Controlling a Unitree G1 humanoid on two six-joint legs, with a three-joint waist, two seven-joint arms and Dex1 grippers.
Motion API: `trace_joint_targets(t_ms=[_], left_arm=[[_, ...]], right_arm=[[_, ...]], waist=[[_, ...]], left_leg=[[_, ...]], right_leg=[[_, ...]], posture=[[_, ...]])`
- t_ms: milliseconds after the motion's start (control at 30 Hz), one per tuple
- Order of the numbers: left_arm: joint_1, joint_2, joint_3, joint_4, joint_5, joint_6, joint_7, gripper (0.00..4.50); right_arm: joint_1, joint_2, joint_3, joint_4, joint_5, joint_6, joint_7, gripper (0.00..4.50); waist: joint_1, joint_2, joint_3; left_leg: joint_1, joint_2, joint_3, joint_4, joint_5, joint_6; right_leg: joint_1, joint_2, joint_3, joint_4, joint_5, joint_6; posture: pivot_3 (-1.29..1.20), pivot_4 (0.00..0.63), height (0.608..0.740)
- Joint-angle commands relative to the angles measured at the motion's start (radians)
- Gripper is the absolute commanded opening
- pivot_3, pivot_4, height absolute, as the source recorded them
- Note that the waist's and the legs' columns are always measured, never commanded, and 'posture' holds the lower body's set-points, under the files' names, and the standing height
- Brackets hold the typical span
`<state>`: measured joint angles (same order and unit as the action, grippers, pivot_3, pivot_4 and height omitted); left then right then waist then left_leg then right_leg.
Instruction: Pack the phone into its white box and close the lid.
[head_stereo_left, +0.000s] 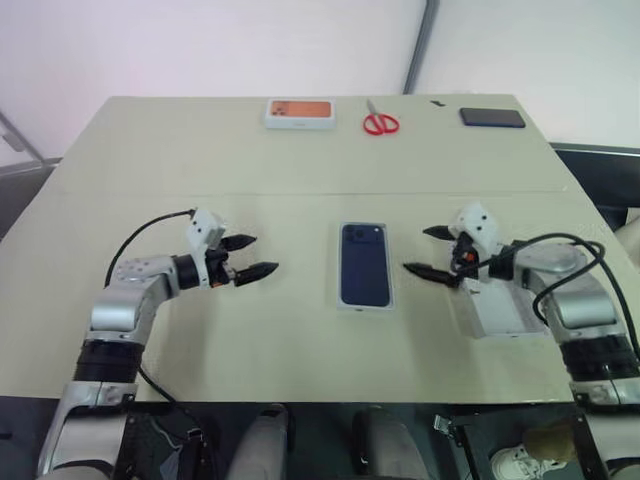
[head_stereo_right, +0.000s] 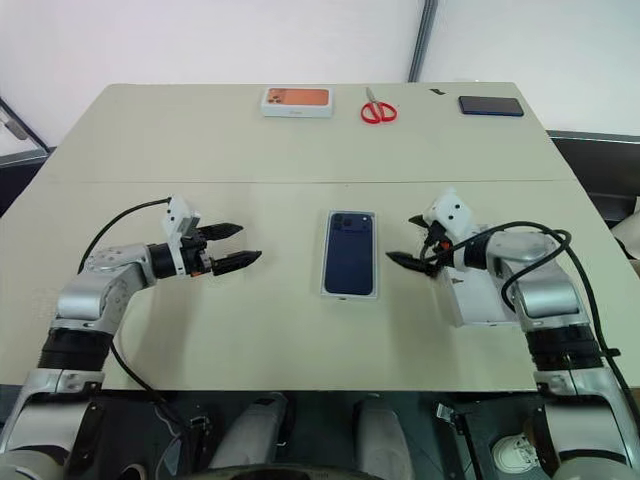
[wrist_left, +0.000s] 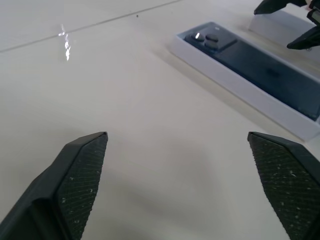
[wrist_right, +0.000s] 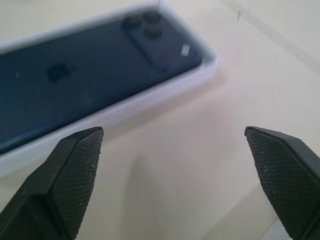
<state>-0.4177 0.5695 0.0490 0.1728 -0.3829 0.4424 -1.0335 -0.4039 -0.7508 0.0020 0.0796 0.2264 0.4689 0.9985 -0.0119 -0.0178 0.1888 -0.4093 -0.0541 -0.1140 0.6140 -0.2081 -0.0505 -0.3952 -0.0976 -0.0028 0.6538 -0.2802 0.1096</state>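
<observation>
The phone (head_stereo_left: 364, 263) lies in the white box (head_stereo_left: 340, 296) at the middle of the table (head_stereo_left: 300, 170). Left gripper (head_stereo_left: 252, 256) hovers to its left, right gripper (head_stereo_left: 428, 252) to its right, both apart from it. The lid (head_stereo_left: 497, 310) lies under the right arm. Along the far edge, left to right: another box (head_stereo_left: 299, 113), scissors (head_stereo_left: 379, 121), a second phone (head_stereo_left: 491, 117).

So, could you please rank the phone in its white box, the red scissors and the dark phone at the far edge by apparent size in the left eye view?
1. Phone in its white box, largest, though nearest the camera.
2. Dark phone.
3. Red scissors, close to the dark phone in size, so that order is unsure.
</observation>
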Motion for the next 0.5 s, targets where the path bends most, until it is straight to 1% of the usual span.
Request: trace_joint_targets(t_ms=[33, 133, 267, 367, 500], left_arm=[[0.014, 0.017, 0.029, -0.063, -0.026, -0.057, -0.032, 4.5], [0.024, 0.014, 0.041, -0.064, -0.023, -0.128, -0.047, 4.5], [0.049, 0.014, 0.042, -0.063, -0.012, -0.249, -0.072, 4.5], [0.071, 0.013, 0.035, -0.071, -0.012, -0.285, -0.074, 4.5], [0.104, 0.012, 0.035, -0.093, -0.031, -0.302, -0.086, 4.5]], right_arm=[[0.01, -0.05, -0.071, -0.102, 0.045, 0.073, -0.012, 4.45], [0.053, -0.075, -0.098, -0.162, 0.038, 0.104, -0.051, 4.45], [0.129, -0.082, -0.185, -0.238, 0.101, 0.209, -0.085, 4.45], [0.228, -0.072, -0.222, -0.31, 0.081, 0.192, -0.139, 4.45], [0.349, -0.048, -0.295, -0.431, 0.093, 0.202, -0.205, 4.45]], waist=[[0.0, 0.0, 0.0], [0.0, 0.0, 0.0], [0.0, 0.0, 0.0], [0.001, 0.0, 0.0], [0.001, 0.0, 0.0]], left_leg=[[0.0, 0.0, 0.0, 0.0, 0.0, 0.0], [0.0, 0.0, 0.0, 0.0, 0.0, 0.0], [0.0, 0.001, 0.0, -0.001, 0.0, 0.0], [0.0, 0.001, 0.001, 0.0, -0.001, 0.001], [0.0, 0.001, 0.001, 0.0, -0.001, 0.001]], right_leg=[[0.0, 0.0, 0.0, 0.0, 0.0, 0.0], [0.0, 0.0, 0.0, 0.0, 0.0, 0.0], [0.0, 0.0, 0.0, -0.001, 0.0, 0.0], [0.0, 0.0, 0.001, -0.001, 0.0, 0.0], [0.0, -0.001, 0.001, -0.001, 0.0, 0.0]], posture=[[0.0, 0.15, 0.74], [0.0, 0.15, 0.74], [0.0, 0.15, 0.74], [0.0, 0.15, 0.74], [0.0, 0.15, 0.74]])
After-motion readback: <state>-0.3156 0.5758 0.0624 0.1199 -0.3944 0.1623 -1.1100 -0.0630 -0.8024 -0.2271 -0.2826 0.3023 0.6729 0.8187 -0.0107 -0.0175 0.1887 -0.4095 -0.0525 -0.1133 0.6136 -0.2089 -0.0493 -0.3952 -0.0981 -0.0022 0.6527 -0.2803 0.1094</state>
